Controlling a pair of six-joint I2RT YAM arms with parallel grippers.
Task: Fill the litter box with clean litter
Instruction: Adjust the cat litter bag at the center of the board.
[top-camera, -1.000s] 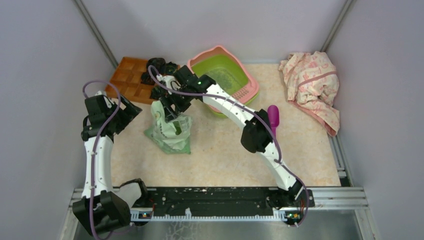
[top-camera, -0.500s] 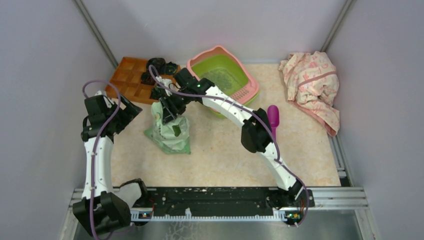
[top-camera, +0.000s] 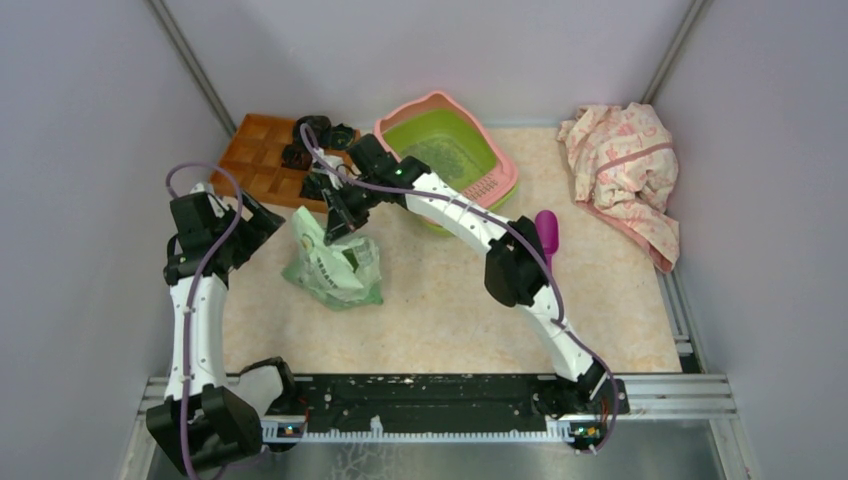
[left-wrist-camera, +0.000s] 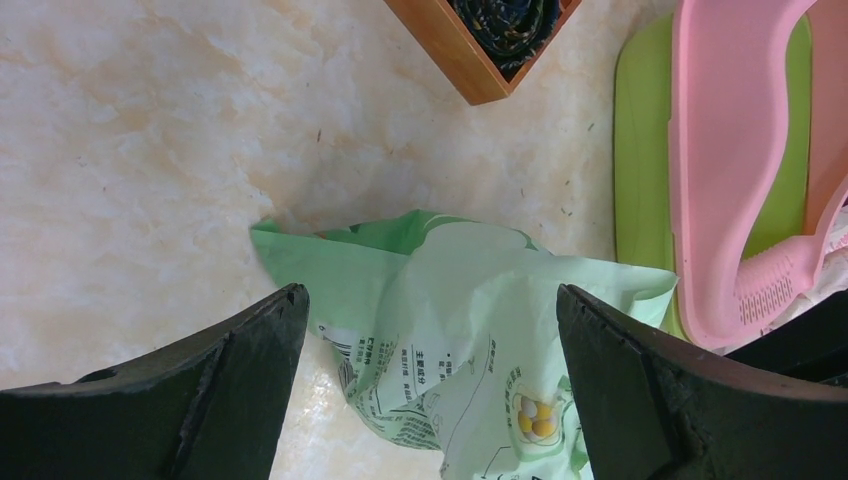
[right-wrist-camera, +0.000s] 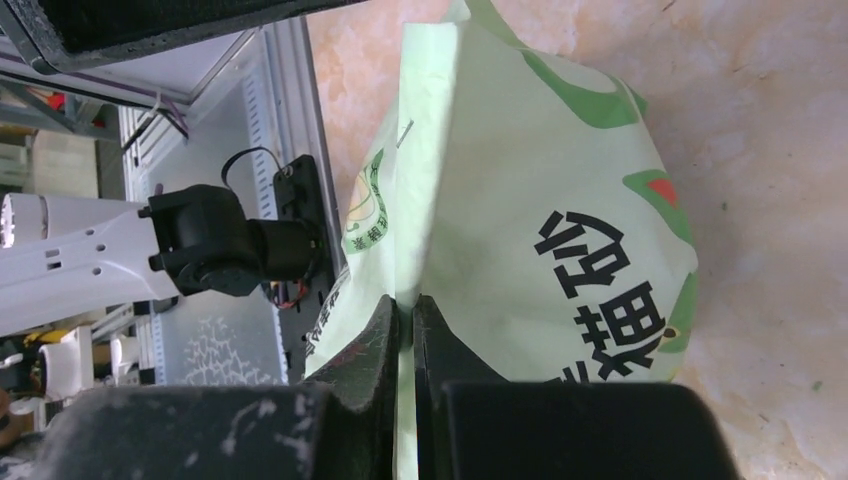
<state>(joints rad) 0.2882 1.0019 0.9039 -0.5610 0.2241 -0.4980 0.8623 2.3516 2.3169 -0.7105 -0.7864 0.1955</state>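
The litter box (top-camera: 432, 100), a lime green basin with a pink rim, stands at the back centre, and a dark speckled patch of litter (top-camera: 443, 156) lies inside it. Left of it, a pale green printed bag (top-camera: 335, 265) stands on the table. My right gripper (top-camera: 333, 225) is shut on the bag's top edge. The right wrist view shows that gripper (right-wrist-camera: 405, 310) with a fold of the bag (right-wrist-camera: 540, 200) pinched between its fingers. My left gripper (left-wrist-camera: 430, 340) hangs open, left of and above the bag (left-wrist-camera: 450, 300), touching nothing. The box's pink rim (left-wrist-camera: 720, 150) shows at the right.
An orange-brown compartmented wooden tray (top-camera: 262, 155) holding dark bundles (top-camera: 315, 133) sits at the back left. A purple scoop (top-camera: 547, 235) lies right of the right arm. A pink patterned cloth (top-camera: 625, 165) is heaped at the back right. Walls enclose three sides.
My right gripper has closed on the top edge of the bag, and the bag's top has shifted a little to the left. The left arm has stayed still.
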